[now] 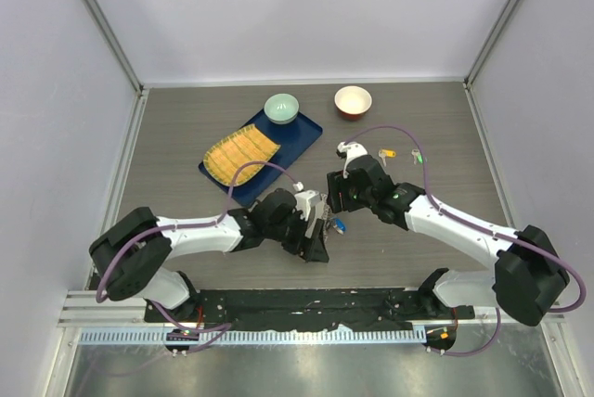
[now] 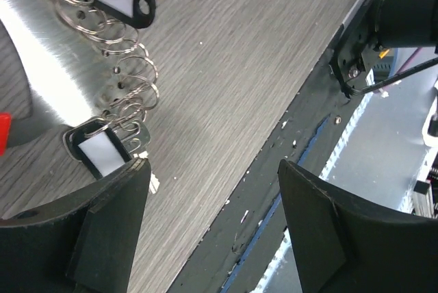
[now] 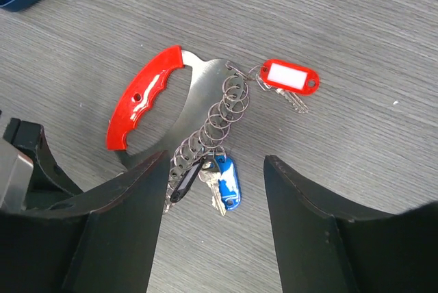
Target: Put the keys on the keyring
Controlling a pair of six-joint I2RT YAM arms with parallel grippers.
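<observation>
The keyring (image 3: 219,118) lies flat on the table: a chain of silver rings on a silver plate with a red grip (image 3: 140,105), carrying a red tag (image 3: 291,77), a blue tag (image 3: 226,182) and two black tags (image 3: 185,180). My right gripper (image 3: 215,159) hovers open over the blue tag, holding nothing. My left gripper (image 2: 212,164) is open and empty too, its left finger (image 2: 116,211) beside a black tag (image 2: 102,153) at the end of the ring chain (image 2: 126,67). Two loose keys, yellow-headed (image 1: 387,153) and green-headed (image 1: 417,158), lie behind the right arm.
A blue tray (image 1: 306,128) holding a yellow mat (image 1: 241,154) and a green bowl (image 1: 281,107) sits at the back left. A cream bowl (image 1: 353,100) with a red-brown outside stands behind the keys. The table's dark front edge (image 2: 274,190) runs just past the left gripper.
</observation>
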